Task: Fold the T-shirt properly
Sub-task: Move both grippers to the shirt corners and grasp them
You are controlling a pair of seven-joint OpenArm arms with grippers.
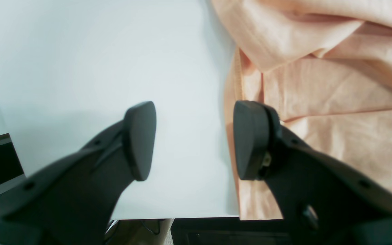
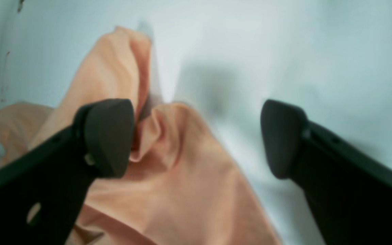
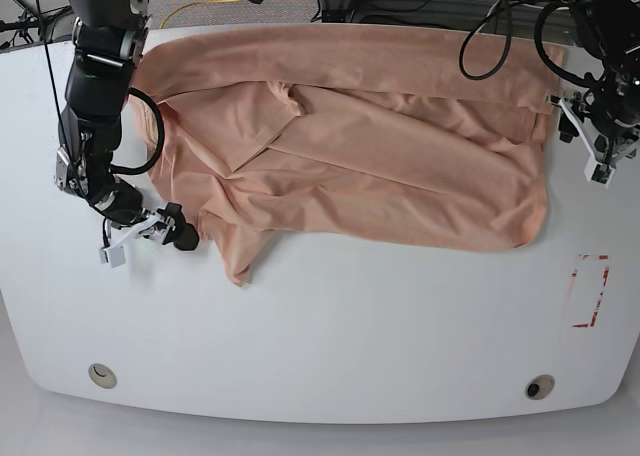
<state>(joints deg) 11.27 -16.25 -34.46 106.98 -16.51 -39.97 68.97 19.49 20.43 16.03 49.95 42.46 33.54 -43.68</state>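
Peach-pink T-shirt lies spread and rumpled across the white tabletop, left gripper raised over its side hem and right gripper angled beside a sleeve, both spread, holding nothing.

The base camera is looking down from high above the near edge of the white tabletop, taking in the whole spread T-shirt and both arms from afar. Each wrist camera is peering close past its own dark fingers: the left one at the shirt's edge by the tabletop's right edge, the right one, blurred, at bunched cloth by the left edge. All three are sharing the shirt.
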